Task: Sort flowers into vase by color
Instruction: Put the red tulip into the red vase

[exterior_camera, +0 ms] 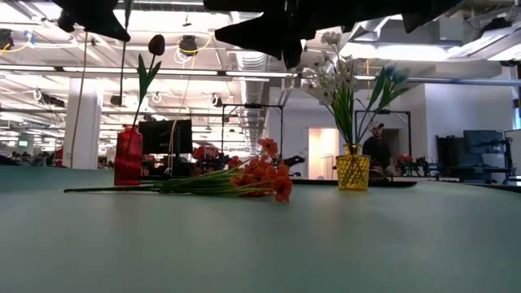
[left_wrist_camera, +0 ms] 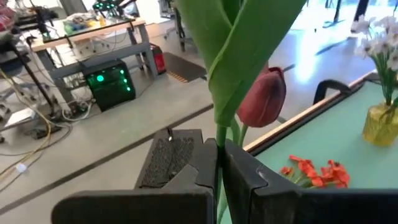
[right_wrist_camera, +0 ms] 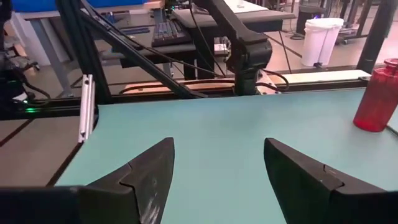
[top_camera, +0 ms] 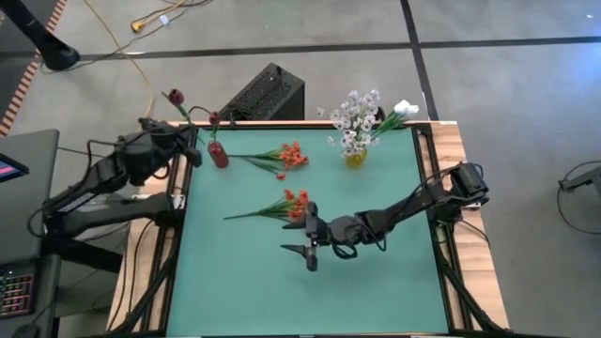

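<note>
Your dark red bud is up at the table's far left corner, its green stem pinched between the closed fingers of the left gripper, just beside the red vase. It looks light and top-heavy, with a thin, springy stem, so expect the bud to sway; holding low on the stem, as now, should let you steer the end into the narrow neck.

Two red-orange blossom clusters lie flat on the green mat: one near the red vase, the other mid-table. Take them by the stem, not the soft heads.

The white sprays already stand in the yellow vase.

Your right gripper hovers just beside the mid-table cluster, fingers well apart, holding nothing.
</note>
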### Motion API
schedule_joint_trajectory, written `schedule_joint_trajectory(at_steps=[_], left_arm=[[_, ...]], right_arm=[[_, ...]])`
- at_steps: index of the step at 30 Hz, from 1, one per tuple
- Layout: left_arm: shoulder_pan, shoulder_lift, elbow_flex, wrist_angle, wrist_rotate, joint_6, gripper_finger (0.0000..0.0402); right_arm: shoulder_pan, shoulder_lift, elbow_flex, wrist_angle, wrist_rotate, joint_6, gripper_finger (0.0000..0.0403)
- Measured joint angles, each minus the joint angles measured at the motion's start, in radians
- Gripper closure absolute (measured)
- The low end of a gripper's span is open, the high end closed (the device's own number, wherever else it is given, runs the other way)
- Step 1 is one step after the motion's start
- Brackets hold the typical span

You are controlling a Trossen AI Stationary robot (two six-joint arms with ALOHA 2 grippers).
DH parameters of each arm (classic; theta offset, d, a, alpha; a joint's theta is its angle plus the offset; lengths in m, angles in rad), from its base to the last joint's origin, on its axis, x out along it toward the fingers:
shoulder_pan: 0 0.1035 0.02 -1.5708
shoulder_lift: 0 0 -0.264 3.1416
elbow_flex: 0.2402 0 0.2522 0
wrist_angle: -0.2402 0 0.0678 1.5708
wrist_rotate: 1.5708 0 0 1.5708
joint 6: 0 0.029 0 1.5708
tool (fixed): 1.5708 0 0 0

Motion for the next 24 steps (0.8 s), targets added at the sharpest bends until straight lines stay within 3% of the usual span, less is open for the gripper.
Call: schedule_joint_trajectory(at_steps=[11,24], left_arm=[[0.247,0.110,-0.002,0.054,0.283,0.022,0.0401],[0.373,0.094,-0.087,0.139,0.383,0.028,0.0401]], right_arm=[[0.019,0.000,0.000,0.000,0.002,0.017,0.0128],[0.019,0.000,0.000,-0.006,0.002,0.016,0.0128]])
